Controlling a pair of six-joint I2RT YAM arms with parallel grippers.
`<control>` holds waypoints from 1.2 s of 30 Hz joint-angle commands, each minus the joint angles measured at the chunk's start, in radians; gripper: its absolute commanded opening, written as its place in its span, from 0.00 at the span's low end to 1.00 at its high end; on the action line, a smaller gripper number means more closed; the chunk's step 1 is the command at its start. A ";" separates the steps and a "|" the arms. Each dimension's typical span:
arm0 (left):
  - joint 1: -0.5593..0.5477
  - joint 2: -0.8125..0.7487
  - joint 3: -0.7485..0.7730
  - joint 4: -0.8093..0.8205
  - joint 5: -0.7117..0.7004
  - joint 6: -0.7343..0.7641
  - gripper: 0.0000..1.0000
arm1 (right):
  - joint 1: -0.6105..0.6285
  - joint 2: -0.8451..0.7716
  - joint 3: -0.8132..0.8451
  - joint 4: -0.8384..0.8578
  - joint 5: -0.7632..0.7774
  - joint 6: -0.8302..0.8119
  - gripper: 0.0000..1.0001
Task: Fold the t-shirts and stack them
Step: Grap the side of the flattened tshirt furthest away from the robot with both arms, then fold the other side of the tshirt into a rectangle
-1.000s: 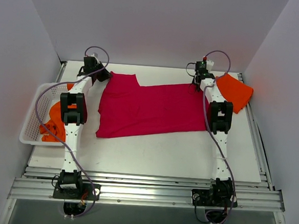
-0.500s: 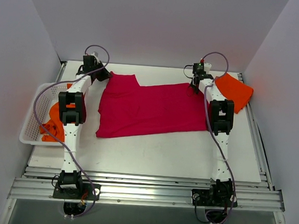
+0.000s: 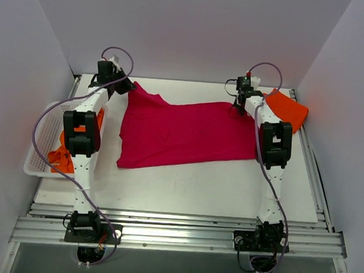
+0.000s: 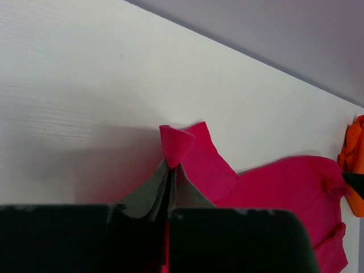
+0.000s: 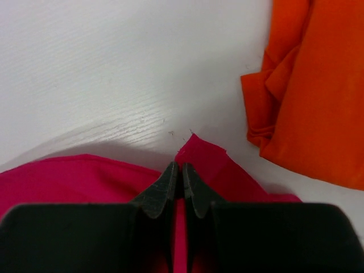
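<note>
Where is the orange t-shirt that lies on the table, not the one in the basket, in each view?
Top external: orange t-shirt at the far right.
Left wrist: orange t-shirt at the right edge, cut off.
Right wrist: orange t-shirt at upper right.
Shared landmark: the crimson t-shirt, in all three.

Orange t-shirts (image 3: 57, 158) in the basket (image 3: 39, 144) — mostly behind the left arm (image 3: 81, 132), perhaps two.
</note>
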 commanded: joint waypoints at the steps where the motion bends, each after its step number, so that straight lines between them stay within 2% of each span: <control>1: -0.027 -0.119 -0.040 0.059 0.010 0.034 0.02 | 0.006 -0.141 -0.045 0.022 0.051 0.014 0.00; 10: -0.032 -0.265 -0.258 0.127 0.009 0.042 0.02 | 0.004 -0.277 -0.185 0.054 0.074 0.017 0.00; 24: -0.030 -0.532 -0.623 0.189 -0.024 0.090 0.02 | 0.002 -0.478 -0.516 0.121 0.094 0.043 0.00; 29: -0.037 -0.628 -0.761 0.261 -0.028 0.093 0.02 | 0.010 -0.524 -0.573 0.126 0.106 0.054 0.00; 36: -0.078 -0.740 -0.895 0.275 -0.086 0.120 0.02 | 0.016 -0.570 -0.643 0.132 0.122 0.063 0.00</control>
